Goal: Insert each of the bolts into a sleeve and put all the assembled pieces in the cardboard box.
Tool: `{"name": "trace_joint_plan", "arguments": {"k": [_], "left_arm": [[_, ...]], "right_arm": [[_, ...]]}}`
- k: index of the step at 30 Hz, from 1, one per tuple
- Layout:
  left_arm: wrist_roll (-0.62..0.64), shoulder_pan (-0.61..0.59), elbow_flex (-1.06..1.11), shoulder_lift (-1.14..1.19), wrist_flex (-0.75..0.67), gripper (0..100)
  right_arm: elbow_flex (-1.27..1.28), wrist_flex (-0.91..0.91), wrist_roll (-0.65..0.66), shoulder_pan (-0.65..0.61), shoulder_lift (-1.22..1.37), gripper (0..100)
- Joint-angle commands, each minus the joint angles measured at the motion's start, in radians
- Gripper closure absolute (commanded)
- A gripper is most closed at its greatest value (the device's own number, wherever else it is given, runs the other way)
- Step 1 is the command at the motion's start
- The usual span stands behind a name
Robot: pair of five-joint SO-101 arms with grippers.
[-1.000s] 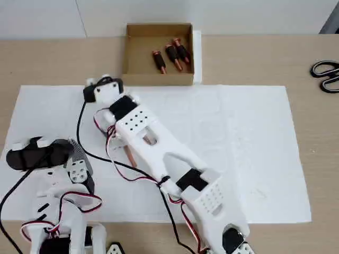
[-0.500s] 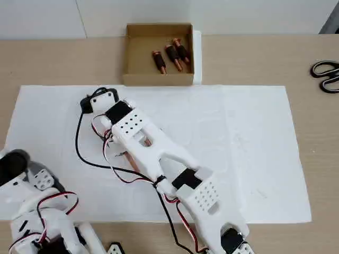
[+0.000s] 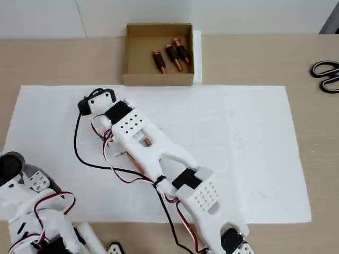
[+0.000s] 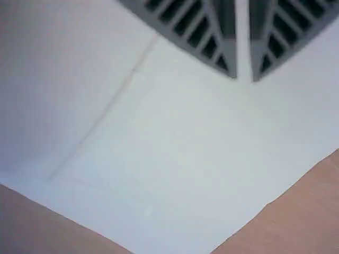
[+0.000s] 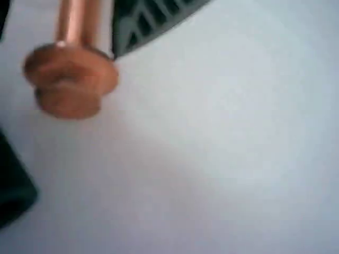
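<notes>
A copper bolt (image 5: 69,79) lies on the white paper, its flanged head close to the camera in the right wrist view. My right gripper (image 5: 79,21) is right at the bolt's shaft. From the high view the right arm (image 3: 153,151) stretches from the bottom edge up and left over the paper and covers most of the bolt (image 3: 139,165). The cardboard box (image 3: 159,80) at the back holds three assembled pieces (image 3: 170,54). My left gripper (image 4: 242,74) hangs shut and empty over the paper near its front left corner.
The white paper sheet (image 3: 243,148) covers most of the wooden table. Scissors (image 3: 326,74) lie at the far right edge. The left arm (image 3: 24,182) is folded back at the bottom left corner.
The left arm has pulled back toward the bottom left corner. The right arm has shifted slightly left and toward the front over the bolt.
</notes>
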Motion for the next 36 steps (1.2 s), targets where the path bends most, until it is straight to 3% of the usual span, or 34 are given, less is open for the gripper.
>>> {"name": "trace_joint_plan", "arguments": {"k": [1,9,19,36], "left_arm": [[-0.002,-0.005,-0.038,-0.009,0.008,99],[0.002,-0.002,-0.038,-0.009,0.008,99],[0.002,0.0,-0.035,-0.009,0.005,99],[0.002,0.0,-0.035,-0.009,0.006,99]], "right_arm": [[-0.117,0.019,0.005,0.002,-0.021,86.2],[-0.33,0.093,0.003,0.062,-0.012,86.2],[-0.333,0.019,0.107,0.067,0.102,86.3],[-0.333,-0.018,0.132,0.131,0.216,86.0]]}}
